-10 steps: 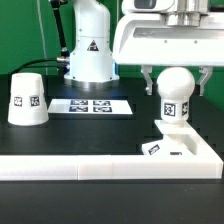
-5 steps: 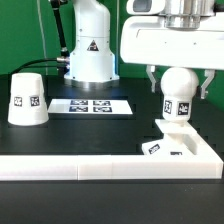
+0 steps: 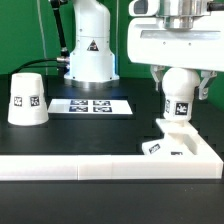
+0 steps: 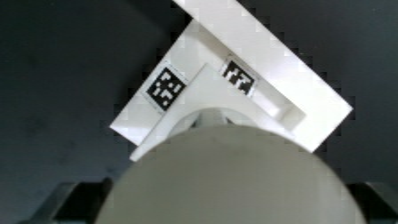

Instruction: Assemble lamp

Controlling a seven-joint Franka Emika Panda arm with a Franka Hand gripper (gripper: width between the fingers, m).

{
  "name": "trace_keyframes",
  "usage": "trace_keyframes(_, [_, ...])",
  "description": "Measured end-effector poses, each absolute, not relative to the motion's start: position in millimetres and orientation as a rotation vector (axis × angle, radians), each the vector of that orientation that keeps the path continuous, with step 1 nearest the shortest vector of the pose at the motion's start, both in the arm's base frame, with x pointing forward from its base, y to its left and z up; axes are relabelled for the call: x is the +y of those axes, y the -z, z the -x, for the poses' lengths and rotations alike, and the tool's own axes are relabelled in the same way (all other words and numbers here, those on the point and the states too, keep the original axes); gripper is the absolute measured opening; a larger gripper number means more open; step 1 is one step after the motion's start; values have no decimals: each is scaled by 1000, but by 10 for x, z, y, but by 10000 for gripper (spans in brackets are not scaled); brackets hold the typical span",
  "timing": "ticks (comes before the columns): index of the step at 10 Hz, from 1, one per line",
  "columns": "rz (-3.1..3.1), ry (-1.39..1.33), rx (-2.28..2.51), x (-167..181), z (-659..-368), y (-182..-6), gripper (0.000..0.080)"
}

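Note:
The round white bulb [image 3: 180,92] stands upright with its tagged neck on the flat square base [image 3: 190,148] at the exterior view's right. My gripper [image 3: 180,88] is shut on the bulb, one finger on each side of its globe. In the wrist view the bulb [image 4: 222,165] fills the foreground between my dark fingers [image 4: 71,203], and the base [image 4: 267,75] with two tags lies beyond it. The truncated-cone shade [image 3: 27,98] stands alone on the black table at the exterior view's left, far from my gripper.
The marker board [image 3: 92,105] lies flat at the middle back. The big white robot pedestal [image 3: 90,50] stands behind it. A low white wall [image 3: 70,169] runs along the front edge and meets the base at the right.
My gripper and the bulb have shifted slightly toward the exterior view's right over the base. The shade and base have not moved.

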State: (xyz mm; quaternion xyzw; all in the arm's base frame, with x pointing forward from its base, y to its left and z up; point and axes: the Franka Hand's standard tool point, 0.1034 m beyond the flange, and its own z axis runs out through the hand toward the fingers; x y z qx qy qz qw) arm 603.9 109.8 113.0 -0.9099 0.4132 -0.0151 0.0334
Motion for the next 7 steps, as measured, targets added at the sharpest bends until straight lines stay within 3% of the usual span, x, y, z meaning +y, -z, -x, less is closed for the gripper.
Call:
trace_keyframes(1, [2862, 77, 1104, 1088, -6060, -1144, 673])
trace_keyframes(2, [2859, 84, 1073, 1064, -6065, -1146, 691])
trace_keyframes(7, [3035, 137, 421, 1060, -6088, -1151, 698])
